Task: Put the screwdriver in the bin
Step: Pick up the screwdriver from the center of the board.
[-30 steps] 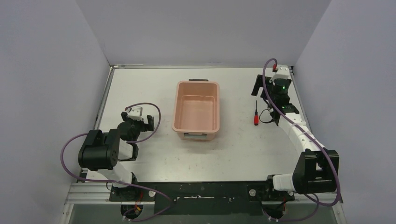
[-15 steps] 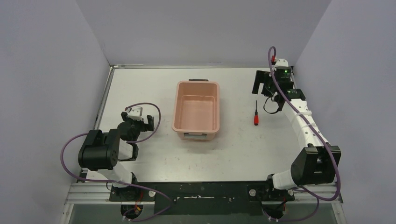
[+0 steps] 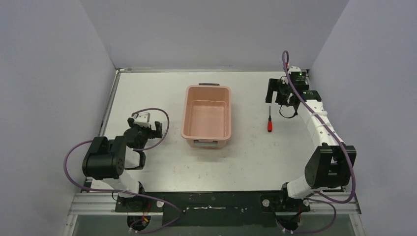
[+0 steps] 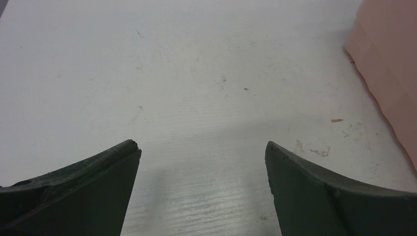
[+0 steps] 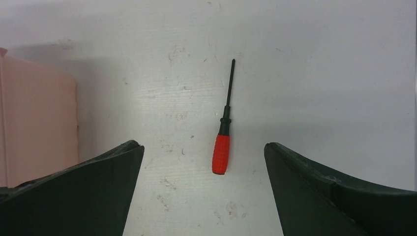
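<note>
The screwdriver (image 3: 269,121) (image 5: 223,132), with a red handle and thin black shaft, lies flat on the white table to the right of the salmon-pink bin (image 3: 207,117). Its tip points toward the back. My right gripper (image 3: 276,93) (image 5: 202,146) hovers above it, open. In the right wrist view the red handle lies between and just beyond the two dark fingers, touching neither. The bin's wall (image 5: 37,123) shows at the left of that view. My left gripper (image 3: 145,131) (image 4: 201,147) stands open over bare table left of the bin (image 4: 388,64), holding nothing.
The bin has a dark handle (image 3: 208,84) at its far end and a grey one at its near end. Grey walls close in the table on the left, back and right. The right arm's purple cable (image 3: 290,78) loops over its wrist.
The right arm's wrist has shifted slightly toward the back. Its gripper stays open above the screwdriver. The left arm, screwdriver and bin have not moved.
</note>
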